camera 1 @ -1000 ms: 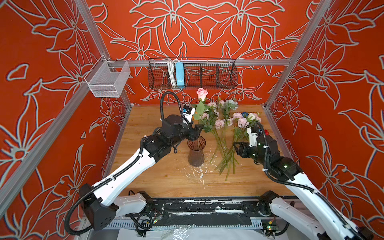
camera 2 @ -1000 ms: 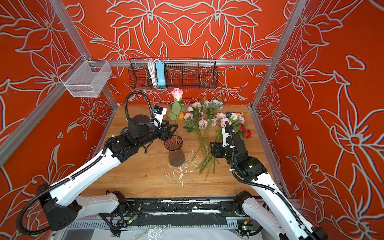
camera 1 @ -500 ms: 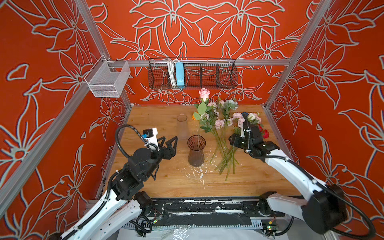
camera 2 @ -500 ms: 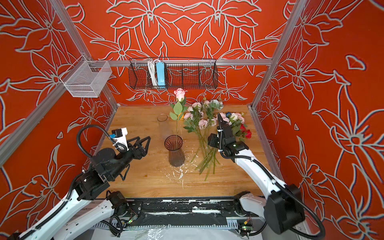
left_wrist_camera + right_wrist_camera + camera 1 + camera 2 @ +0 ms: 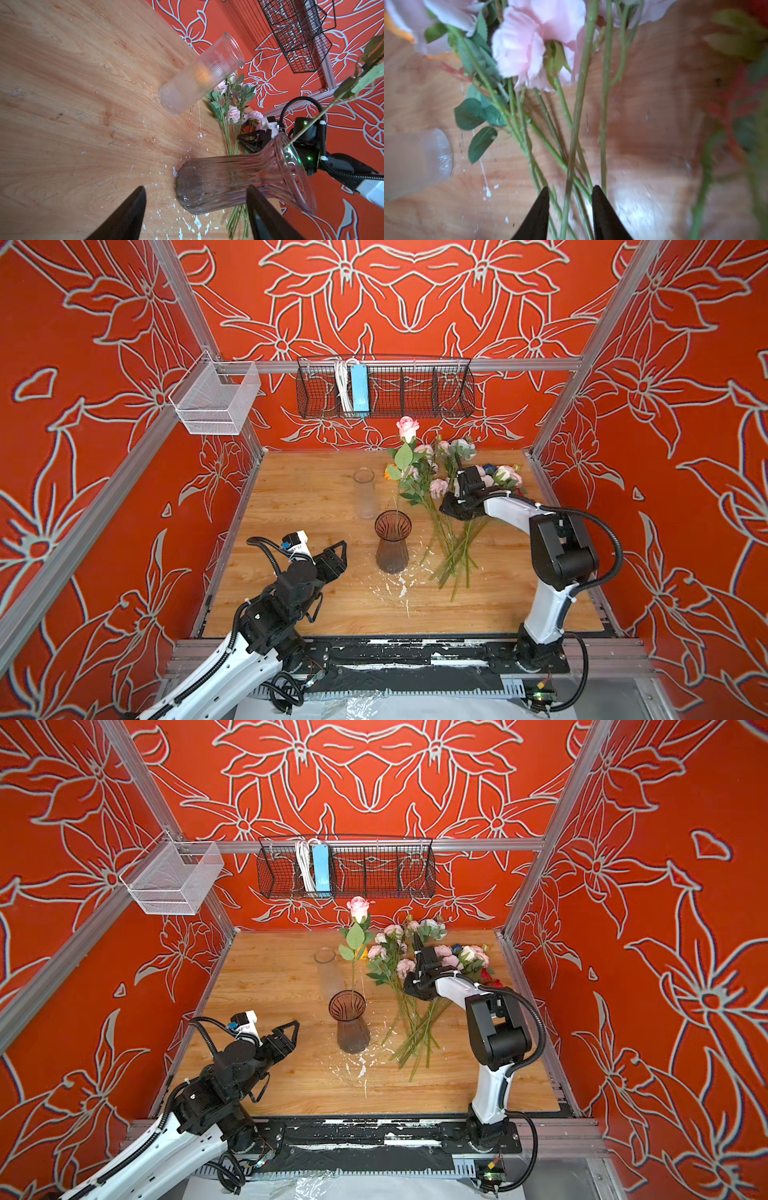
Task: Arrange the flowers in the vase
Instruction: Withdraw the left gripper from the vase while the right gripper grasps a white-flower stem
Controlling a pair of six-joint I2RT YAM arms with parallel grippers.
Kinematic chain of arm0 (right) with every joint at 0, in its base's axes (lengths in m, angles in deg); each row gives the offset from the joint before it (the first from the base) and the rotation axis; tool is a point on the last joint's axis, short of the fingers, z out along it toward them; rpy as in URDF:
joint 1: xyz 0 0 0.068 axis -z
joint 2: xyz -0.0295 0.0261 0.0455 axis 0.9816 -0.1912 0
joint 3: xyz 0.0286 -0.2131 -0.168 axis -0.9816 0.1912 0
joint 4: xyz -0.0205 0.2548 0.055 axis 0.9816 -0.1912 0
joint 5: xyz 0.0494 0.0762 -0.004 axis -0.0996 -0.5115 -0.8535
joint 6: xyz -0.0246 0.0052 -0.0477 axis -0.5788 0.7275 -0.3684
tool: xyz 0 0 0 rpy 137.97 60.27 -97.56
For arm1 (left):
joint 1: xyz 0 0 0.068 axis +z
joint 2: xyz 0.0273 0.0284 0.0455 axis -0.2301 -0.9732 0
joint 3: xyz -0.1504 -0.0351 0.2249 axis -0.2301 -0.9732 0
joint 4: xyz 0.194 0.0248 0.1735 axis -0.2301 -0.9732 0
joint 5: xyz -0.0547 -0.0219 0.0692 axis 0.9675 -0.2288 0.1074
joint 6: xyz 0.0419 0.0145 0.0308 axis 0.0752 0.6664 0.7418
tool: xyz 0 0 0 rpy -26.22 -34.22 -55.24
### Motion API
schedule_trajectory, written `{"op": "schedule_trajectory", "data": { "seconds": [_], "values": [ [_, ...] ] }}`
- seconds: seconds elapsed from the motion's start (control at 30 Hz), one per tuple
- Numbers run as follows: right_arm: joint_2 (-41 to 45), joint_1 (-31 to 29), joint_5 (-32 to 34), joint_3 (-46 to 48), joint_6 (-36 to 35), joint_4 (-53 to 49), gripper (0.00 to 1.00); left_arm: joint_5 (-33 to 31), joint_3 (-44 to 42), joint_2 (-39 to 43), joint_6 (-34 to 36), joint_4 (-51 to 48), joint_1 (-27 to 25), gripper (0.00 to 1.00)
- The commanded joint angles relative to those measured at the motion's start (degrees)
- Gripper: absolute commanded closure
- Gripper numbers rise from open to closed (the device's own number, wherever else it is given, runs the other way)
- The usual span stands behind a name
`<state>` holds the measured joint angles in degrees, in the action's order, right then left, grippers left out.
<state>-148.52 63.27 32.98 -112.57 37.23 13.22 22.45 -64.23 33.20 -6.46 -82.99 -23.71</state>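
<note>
While one pink rose (image 5: 407, 428) is already standing in the tinted vase (image 5: 392, 547), the job is only beginning: the other flowers (image 5: 451, 526) are lying heaped on the table (image 5: 323, 619), too tangled to count, perhaps a dozen. The right gripper (image 5: 571, 186) is straddling several stems, jaws narrowly apart; whether they are pinching I cannot tell. The left gripper (image 5: 196, 187) is hovering empty, jaws spread wide, the vase just ahead of them. A second, clear vase (image 5: 365, 493) is standing unused farther ahead.

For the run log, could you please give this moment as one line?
tinted vase: one rose in | left jaws open | right jaws straddling stems
</note>
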Motion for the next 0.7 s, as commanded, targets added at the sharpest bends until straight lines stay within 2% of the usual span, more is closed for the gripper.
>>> {"op": "schedule_trajectory", "data": {
  "seconds": [0.0,0.07,0.13,0.43,0.53,0.67],
  "values": [
    [-2.0,0.1,-0.1,-1.5,1.6,-1.4,0.73,2.4,2.3,-3.8,-0.8,3.3,0.3,0.24],
    [-3.4,0.1,-1.6,-2.8,0.1,-2.3,0.83,3.3,4.4,-6.6,0.9,3.8,0.3,0.24],
    [-2.7,0.3,-1.3,-2.7,-0.4,-2.6,0.98,3.5,6.9,-8.9,2.2,3.2,0.3,0.23],
    [7.2,0.7,1.2,1.5,-1.5,-3.1,0.98,6.3,16.4,-17.4,6.5,3.6,0.3,0.22],
    [9.1,0.9,1.1,4.0,-1.9,-2.0,0.91,7.0,20.0,-20.5,8.5,3.5,0.3,0.22],
    [11.4,1.1,0.7,7.9,-2.4,0.8,0.97,9.2,24.5,-25.0,10.4,4.0,0.4,0.21]
  ]
}}
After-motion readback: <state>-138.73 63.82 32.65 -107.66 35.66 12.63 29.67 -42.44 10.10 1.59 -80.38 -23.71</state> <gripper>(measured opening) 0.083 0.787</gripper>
